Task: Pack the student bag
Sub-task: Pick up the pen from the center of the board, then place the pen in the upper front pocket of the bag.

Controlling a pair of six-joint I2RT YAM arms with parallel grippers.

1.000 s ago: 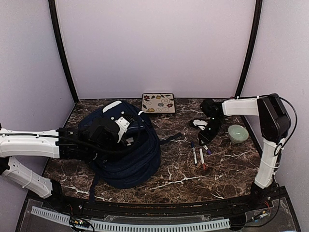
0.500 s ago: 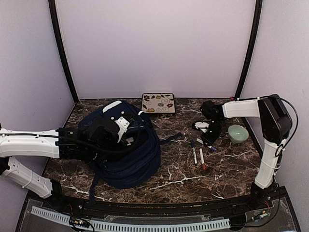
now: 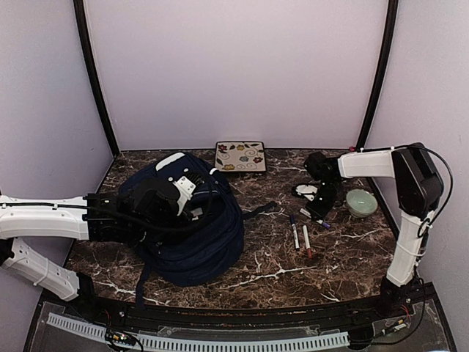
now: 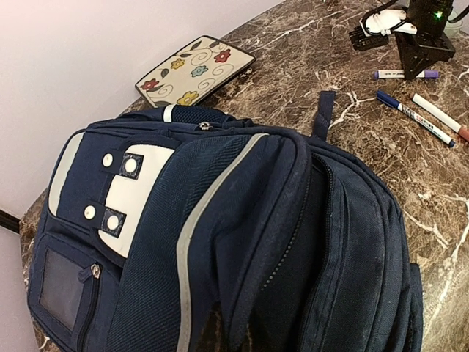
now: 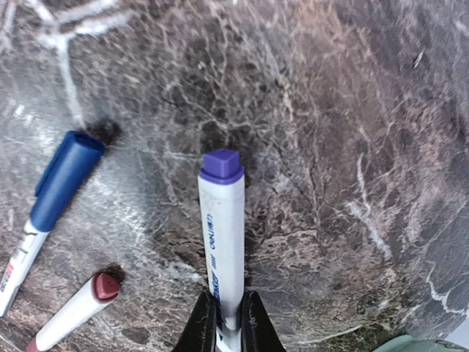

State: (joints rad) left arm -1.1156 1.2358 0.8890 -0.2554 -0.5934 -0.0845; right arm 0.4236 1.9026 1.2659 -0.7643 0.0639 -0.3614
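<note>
Now the right hand [image 5: 229, 314] has closed, pinching the purple-capped marker [image 5: 222, 220] on the table [image 5: 352, 147], ready to carry to the backpack [image 3: 198, 242]; the left hand [image 3: 183, 202] is pressed together there.

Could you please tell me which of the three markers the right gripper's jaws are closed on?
The purple-capped marker: the right gripper pinches its barrel, while the blue-capped marker and the red-capped marker lie untouched beside it.

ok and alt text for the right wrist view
The right gripper pinches a purple-capped white marker by its barrel, with the brown marble table beyond it. A blue-capped marker and a red-capped marker lie to its left.
</note>
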